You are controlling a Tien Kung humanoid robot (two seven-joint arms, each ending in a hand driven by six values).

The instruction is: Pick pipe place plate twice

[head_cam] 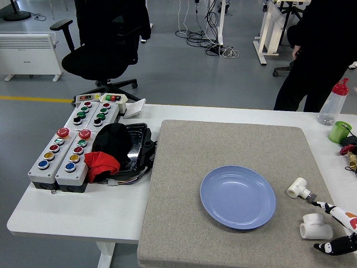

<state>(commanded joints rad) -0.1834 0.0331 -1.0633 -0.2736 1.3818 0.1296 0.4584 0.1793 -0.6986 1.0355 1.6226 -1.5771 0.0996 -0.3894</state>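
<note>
A blue plate (237,196) lies empty on the grey mat (184,167), right of centre. Two white pipe fittings lie to its right: a small piece with a metal end near the plate's rim, and a T-shaped piece (315,225) closer to the mat's front right corner. My right hand (333,229) comes in at the lower right corner. Its black fingers are spread around the T-shaped piece, one fingertip (314,202) above it and another (326,247) below it. It holds nothing. My left arm is out of view.
Grey button control boxes (64,153) and a black tray with a black and red cloth (111,151) sit at the left. A spray bottle (333,103) and green cup (338,132) stand at the far right. A person in black stands beyond the table's far right.
</note>
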